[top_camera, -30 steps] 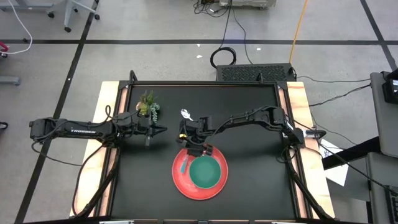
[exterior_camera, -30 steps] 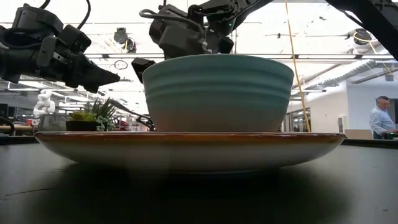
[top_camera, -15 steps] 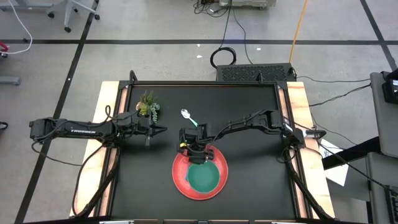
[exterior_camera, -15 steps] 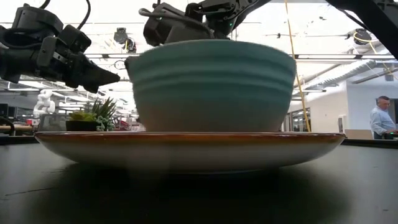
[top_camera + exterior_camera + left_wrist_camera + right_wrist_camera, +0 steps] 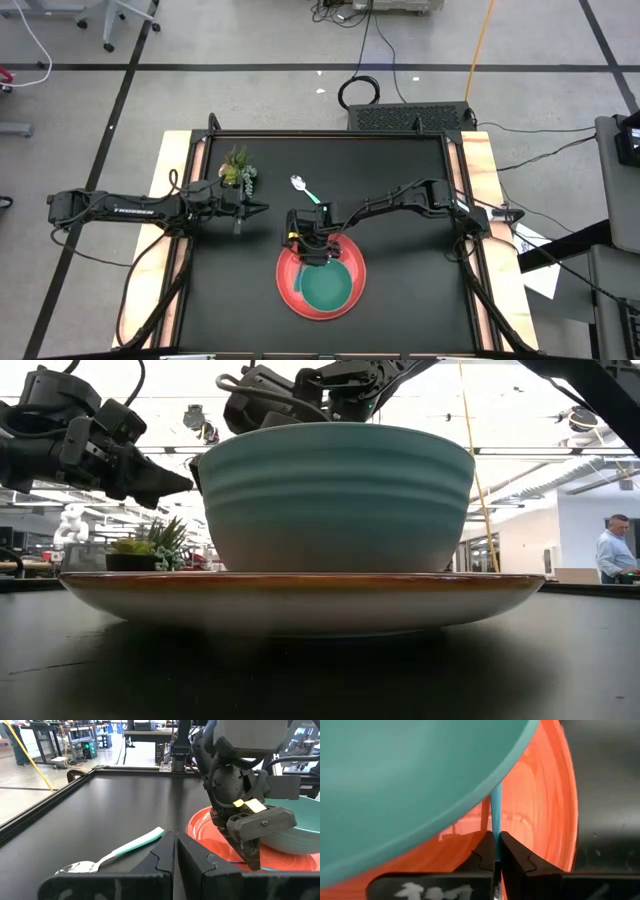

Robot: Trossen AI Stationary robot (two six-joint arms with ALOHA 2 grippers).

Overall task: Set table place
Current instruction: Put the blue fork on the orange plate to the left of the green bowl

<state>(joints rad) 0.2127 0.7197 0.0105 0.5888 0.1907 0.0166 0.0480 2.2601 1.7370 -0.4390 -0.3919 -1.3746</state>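
The large red plate (image 5: pixel 286 282) lies on the black table (image 5: pixel 400 200) with the teal bowl (image 5: pixel 326 288) standing on it. My right gripper (image 5: pixel 312 255) is down at the plate's far edge, just behind the bowl, shut on the fork's light-blue handle (image 5: pixel 496 815). The bowl's rim (image 5: pixel 510 765) hides the rest of the fork. The spoon (image 5: pixel 303 187) lies on the table beyond the plate. My left gripper (image 5: pixel 258 208) hovers shut and holding nothing at the table's left, near the spoon. My right gripper pinches the fork's light-blue handle (image 5: pixel 496 827) between its two fingers. The fingers slant down from the table's far side and lie along the handle. The handle runs low over the red plate (image 5: pixel 540 820) and passes under the bowl's rim, which hides its other end.
A small green potted plant (image 5: pixel 238 168) stands at the far left of the table, behind my left gripper. Light wooden strips (image 5: pixel 478 200) run along the table's left and right sides. A person (image 5: pixel 612 550) stands in the room well beyond the table.
My right gripper has come down and toward the near edge, rolling a little, to the plate's far rim behind the bowl. The bowl has slid across the plate toward the near edge and a little to the left.
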